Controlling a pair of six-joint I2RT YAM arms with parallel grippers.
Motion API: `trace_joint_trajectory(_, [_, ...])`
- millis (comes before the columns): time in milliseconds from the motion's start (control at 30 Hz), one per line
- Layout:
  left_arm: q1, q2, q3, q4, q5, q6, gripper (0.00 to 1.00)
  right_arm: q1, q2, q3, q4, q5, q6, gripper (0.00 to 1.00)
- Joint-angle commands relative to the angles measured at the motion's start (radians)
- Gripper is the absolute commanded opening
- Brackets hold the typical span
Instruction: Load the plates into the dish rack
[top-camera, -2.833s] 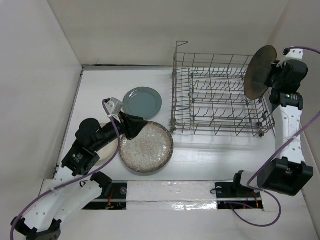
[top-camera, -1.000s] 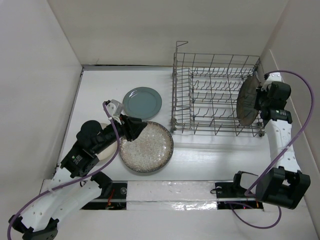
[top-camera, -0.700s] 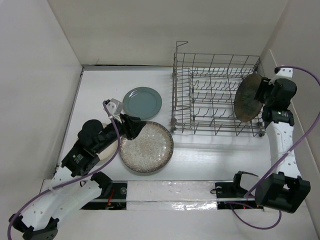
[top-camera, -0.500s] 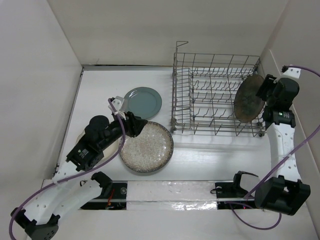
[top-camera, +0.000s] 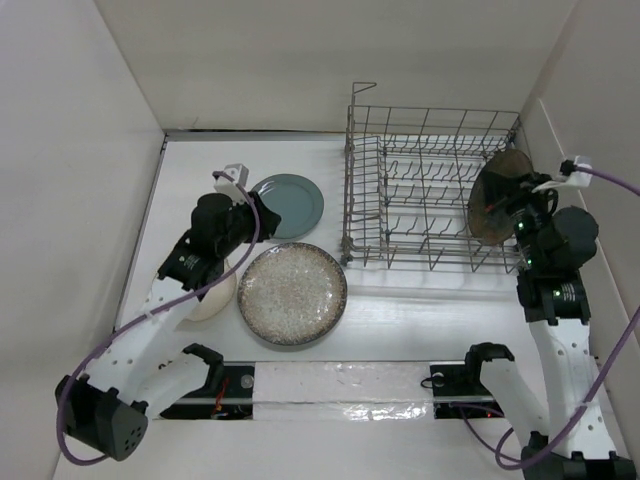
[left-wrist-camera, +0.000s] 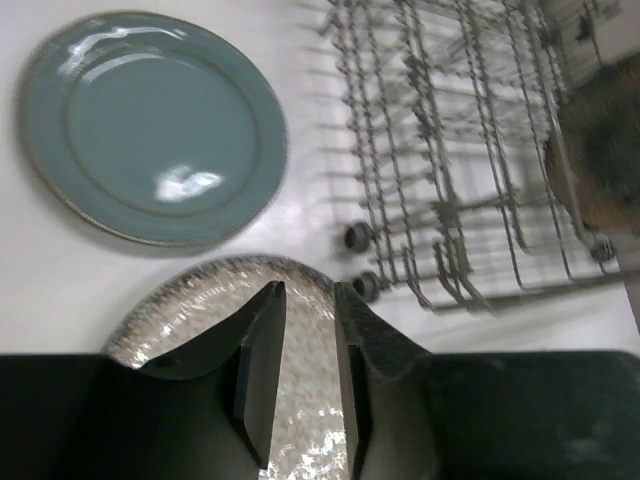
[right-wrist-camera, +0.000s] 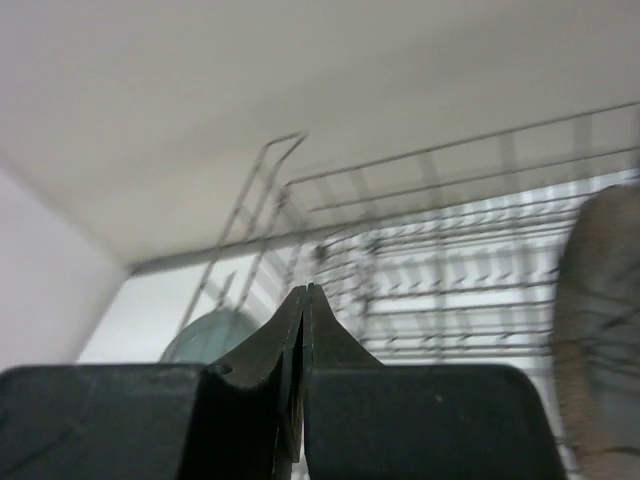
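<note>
Loading is partway along: we are counting one plate in the dish rack (top-camera: 430, 190) and three lying on the table (top-camera: 420, 310). The brown plate (top-camera: 498, 198) is standing on edge at the rack's right end, between the wires, and as far as we can tell nothing is touching it. The right gripper (right-wrist-camera: 303, 300) is reaching over that plate with its jaws pressed together on nothing, so we are judging that plate's step done.

The step in hand is the next pickup, and it is falling to the left arm. The left gripper (left-wrist-camera: 305, 290) is hanging over the far rim of the large speckled plate (top-camera: 292, 293). Its jaws are standing a little apart, with only the plate's surface showing through the slit, so it is gripping nothing. The grey-blue plate (top-camera: 288, 205) is lying flat just beyond, on the far side. The cream plate (top-camera: 215, 297) is lying to the left, half hidden under the left arm; we cannot tell whether it is touching the speckled one.

We are reading the grey-blue plate as the likely target, though the speckled one is just as close. Either way, the next move is calling for wider jaws, a descent onto a rim with one finger slipping under the lip, and a firm pinch. After that come a lift, a turn onto edge, and a carry to the right into a free slot left of the brown plate.
</note>
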Motion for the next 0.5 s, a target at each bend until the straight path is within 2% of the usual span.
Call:
trace_joint_trajectory(0, [0.118,0.081,0.068,0.099,0.015,-0.092,0.24,0.100,-0.043,-0.074,0.079,-0.117,0.063,0.00])
trace_joint_trajectory(33, [0.153,0.112,0.080,0.107,0.045,-0.105,0.29,0.120,-0.051,-0.081,0.079,-0.131,0.050,0.00])
trace_joint_trajectory(100, [0.245,0.205,0.086,0.133,0.092,-0.134,0.32,0.173,-0.063,-0.081,0.068,-0.161,0.029,0.00])
trace_joint_trajectory(200, [0.351,0.333,0.075,0.200,0.158,-0.187,0.37,0.217,-0.086,-0.097,0.068,-0.217,0.000,0.07])
trace_joint_trajectory(300, [0.380,0.456,0.098,0.203,0.169,-0.204,0.41,0.263,-0.096,-0.120,0.074,-0.290,-0.023,0.11])
trace_joint_trajectory(467, [0.403,0.576,0.184,0.162,0.083,-0.178,0.43,0.355,-0.131,-0.159,0.112,-0.324,-0.020,0.28])
